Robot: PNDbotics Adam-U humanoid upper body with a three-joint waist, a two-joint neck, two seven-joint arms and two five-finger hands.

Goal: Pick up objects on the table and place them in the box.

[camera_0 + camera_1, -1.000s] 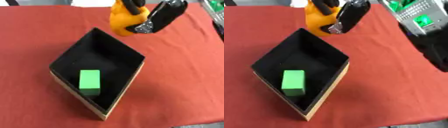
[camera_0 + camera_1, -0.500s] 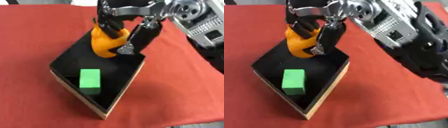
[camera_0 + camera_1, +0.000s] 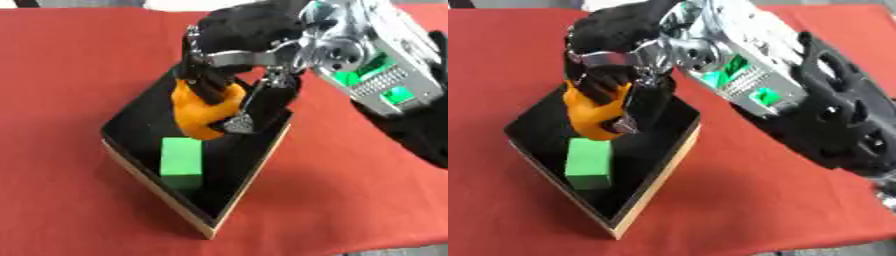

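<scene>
My right hand reaches in from the upper right and hangs over the open black box, its fingers curled round an orange object. The orange object is held above the box's opening, above and behind a green block that lies on the box floor. The box has a light wooden rim and sits skewed on the red tablecloth. My left hand shows in neither view.
My right forearm, silver with green parts, crosses the upper right of the views above the table. Red cloth surrounds the box on all sides. The table's near edge shows at the lower right corner.
My right hand has carried the orange object from beyond the box's far corner down and toward me to above the box opening, close to the green block. The camera view has also shifted.
</scene>
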